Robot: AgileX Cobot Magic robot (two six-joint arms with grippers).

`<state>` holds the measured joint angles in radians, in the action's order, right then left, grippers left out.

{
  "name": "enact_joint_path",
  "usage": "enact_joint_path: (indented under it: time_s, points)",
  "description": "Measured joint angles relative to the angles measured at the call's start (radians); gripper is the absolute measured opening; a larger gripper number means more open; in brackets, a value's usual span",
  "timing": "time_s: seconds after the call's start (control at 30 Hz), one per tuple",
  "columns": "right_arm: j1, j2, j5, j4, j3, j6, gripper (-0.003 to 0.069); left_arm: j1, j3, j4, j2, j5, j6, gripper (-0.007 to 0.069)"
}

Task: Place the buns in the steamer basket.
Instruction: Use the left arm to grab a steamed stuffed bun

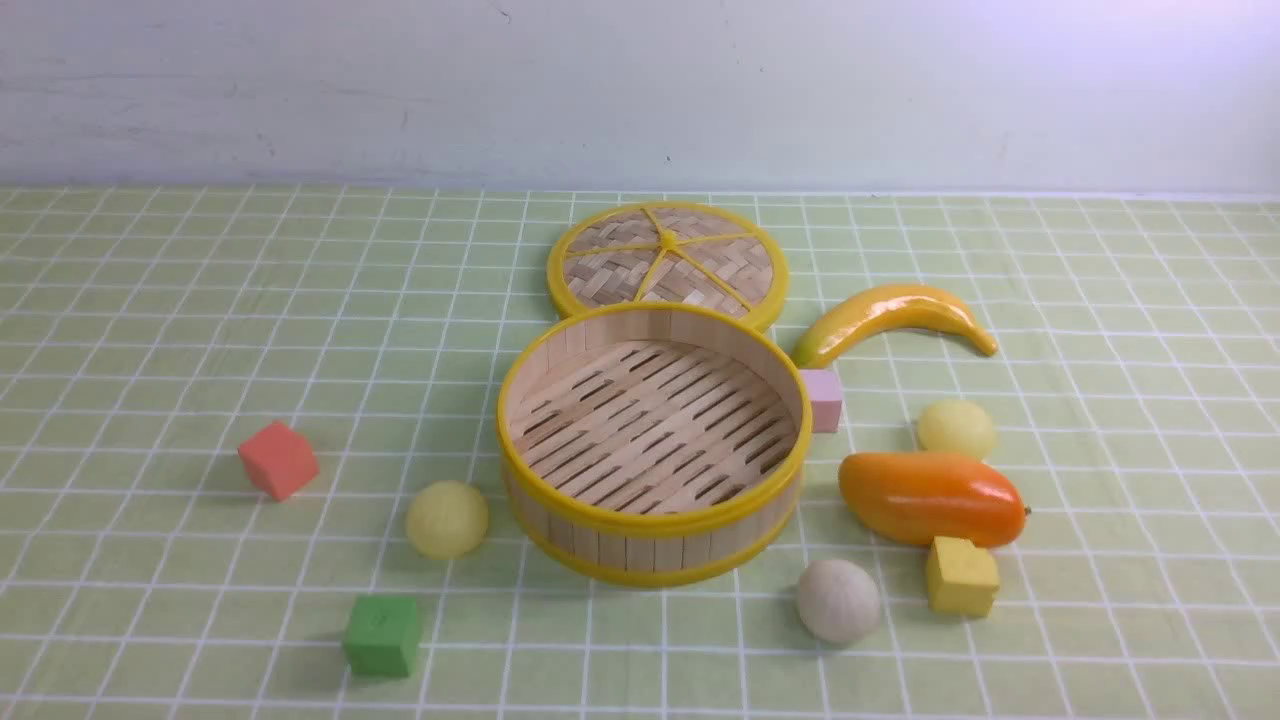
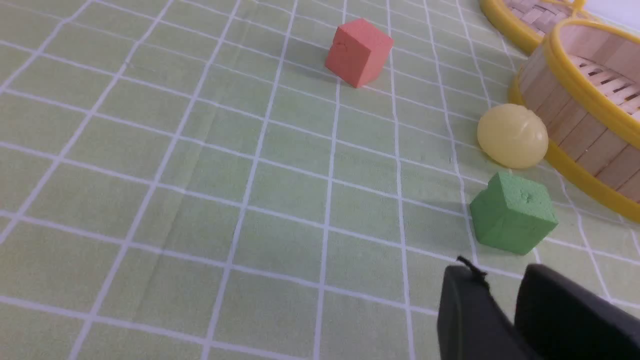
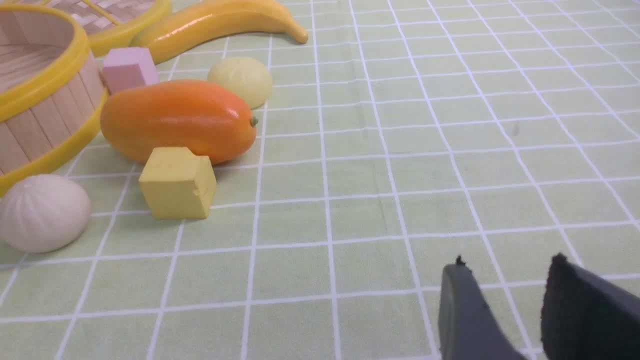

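Note:
The steamer basket (image 1: 655, 525) stands empty at the centre of the table. A pale yellow bun (image 1: 447, 518) lies just left of it, showing in the left wrist view as the bun (image 2: 512, 136) close against the basket wall (image 2: 575, 125). A second yellow bun (image 1: 957, 428) lies to the right behind the mango; an off-white pleated bun (image 1: 838, 600) lies at the basket's front right. My left gripper (image 2: 500, 272) is open and empty, short of the green cube. My right gripper (image 3: 507, 265) is open and empty, well apart from the white bun (image 3: 42, 212). Neither gripper shows in the front view.
The woven lid (image 1: 668, 262) lies behind the basket. To the right are a banana (image 1: 890, 315), a pink cube (image 1: 825, 398), an orange mango (image 1: 930, 497) and a yellow cube (image 1: 961, 575). A red cube (image 1: 278, 459) and a green cube (image 1: 382, 635) sit left.

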<state>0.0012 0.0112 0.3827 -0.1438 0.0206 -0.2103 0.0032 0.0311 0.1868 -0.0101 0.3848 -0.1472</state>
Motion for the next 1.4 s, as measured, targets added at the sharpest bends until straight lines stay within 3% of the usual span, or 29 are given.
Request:
enact_joint_path:
  time_s: [0.5,0.83,0.93,1.07,1.17,1.33,1.4]
  points:
    - [0.000,0.000,0.001,0.000,-0.001,0.000,0.0241,0.000,0.000,0.000,0.000,-0.021,0.000,0.0157]
    - [0.000,0.000,0.002,0.000,-0.001,-0.001,0.0241,0.000,0.000,0.373,0.000,-0.419,-0.201,0.0164]
    - [0.000,0.000,0.002,0.000,-0.001,-0.001,0.0241,-0.001,-0.018,0.394,0.000,-0.402,-0.212,0.0158]
    - [0.000,0.000,0.002,0.000,-0.001,-0.001,0.0241,-0.020,-0.239,0.346,0.043,-0.116,-0.151,0.0066]
    - [0.000,0.000,0.002,0.000,-0.001,-0.001,0.0241,-0.026,-0.438,0.298,0.232,0.170,-0.084,-0.0013]
    - [0.000,0.000,0.002,0.000,-0.001,-0.001,0.0241,-0.027,-0.696,0.235,0.701,0.568,0.095,-0.0013]
    - [0.000,0.000,0.002,0.000,-0.001,-0.001,0.0241,-0.027,-0.733,0.230,0.790,0.598,0.134,-0.0013]
